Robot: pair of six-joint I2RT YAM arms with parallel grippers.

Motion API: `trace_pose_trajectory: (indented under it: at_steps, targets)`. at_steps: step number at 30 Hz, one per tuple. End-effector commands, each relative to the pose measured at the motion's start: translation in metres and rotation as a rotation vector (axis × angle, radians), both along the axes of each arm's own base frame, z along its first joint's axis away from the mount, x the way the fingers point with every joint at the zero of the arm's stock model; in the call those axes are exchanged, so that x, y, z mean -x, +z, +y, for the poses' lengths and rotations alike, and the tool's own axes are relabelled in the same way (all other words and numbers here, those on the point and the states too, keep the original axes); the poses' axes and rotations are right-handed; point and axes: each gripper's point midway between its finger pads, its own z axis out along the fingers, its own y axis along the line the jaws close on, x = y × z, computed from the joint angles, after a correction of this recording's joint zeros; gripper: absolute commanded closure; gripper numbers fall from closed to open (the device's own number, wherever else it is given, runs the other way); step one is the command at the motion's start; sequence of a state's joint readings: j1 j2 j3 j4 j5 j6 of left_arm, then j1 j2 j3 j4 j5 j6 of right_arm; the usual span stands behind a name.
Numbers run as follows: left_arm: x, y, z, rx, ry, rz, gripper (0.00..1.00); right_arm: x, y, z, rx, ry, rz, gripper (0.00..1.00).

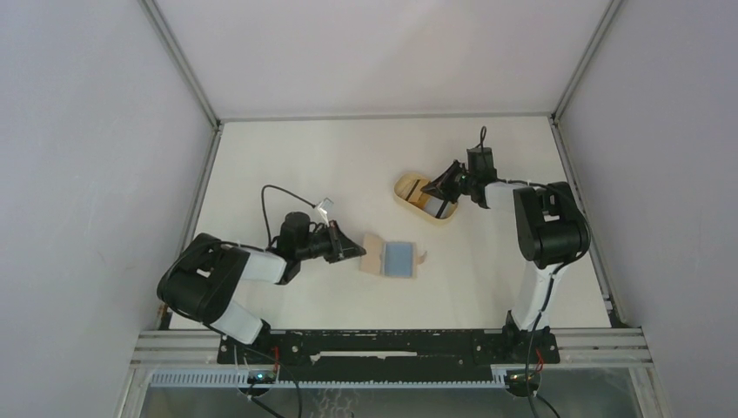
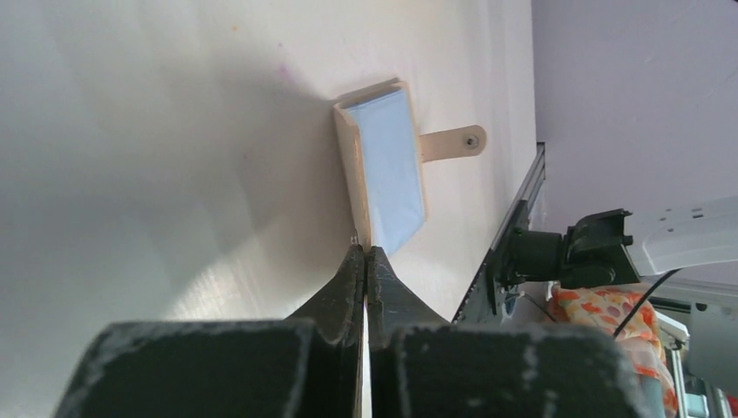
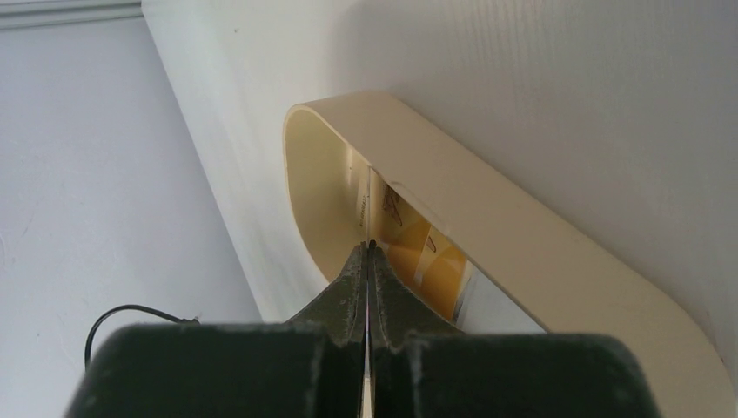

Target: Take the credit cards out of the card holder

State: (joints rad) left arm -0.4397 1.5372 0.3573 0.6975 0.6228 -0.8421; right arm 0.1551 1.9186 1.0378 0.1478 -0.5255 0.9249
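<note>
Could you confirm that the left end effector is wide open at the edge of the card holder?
Not quite: the left end effector is shut, fingers pressed together, as the left wrist view shows. It is indeed at the edge of the card holder.

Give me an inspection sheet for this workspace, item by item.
Surface: flat white table.
Job's things: tan leather-like bifold card holder lies open, blue-grey plastic card sleeves inside it; its snap tab sticks out.
Clutter: oval tan raised-rim tray holding a yellow-orange card.
Grippers: left gripper shut, tip at the holder's edge; right gripper shut, tip inside the tray.
Cables: black cable loops above the left arm.
Surroundings: grey enclosure walls, metal frame rails.
</note>
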Motion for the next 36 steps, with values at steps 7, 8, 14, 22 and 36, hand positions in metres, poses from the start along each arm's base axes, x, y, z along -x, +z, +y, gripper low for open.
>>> trace_pose_trajectory:
  at_steps: [7, 8, 14, 22, 36]
  targets:
    - [-0.012, -0.019, 0.012, -0.134, 0.047, -0.027, 0.58, -0.016, 0.012, 0.008, 0.02, 0.052, -0.007, 0.86]
    - [-0.014, -0.018, 0.014, -0.149, 0.054, -0.035, 0.54, -0.015, 0.013, 0.007, 0.036, 0.05, -0.007, 0.82]
    - [-0.027, -0.005, 0.024, -0.255, 0.069, -0.107, 0.14, -0.008, 0.023, -0.001, 0.109, 0.07, 0.004, 0.68]
    - [-0.041, 0.022, 0.045, -0.342, 0.119, -0.18, 0.0, 0.006, 0.021, -0.002, 0.14, 0.172, 0.083, 0.39]
    - [-0.069, 0.099, 0.099, -0.472, 0.365, -0.261, 0.0, 0.03, 0.08, -0.045, 0.271, 0.098, 0.069, 0.36]
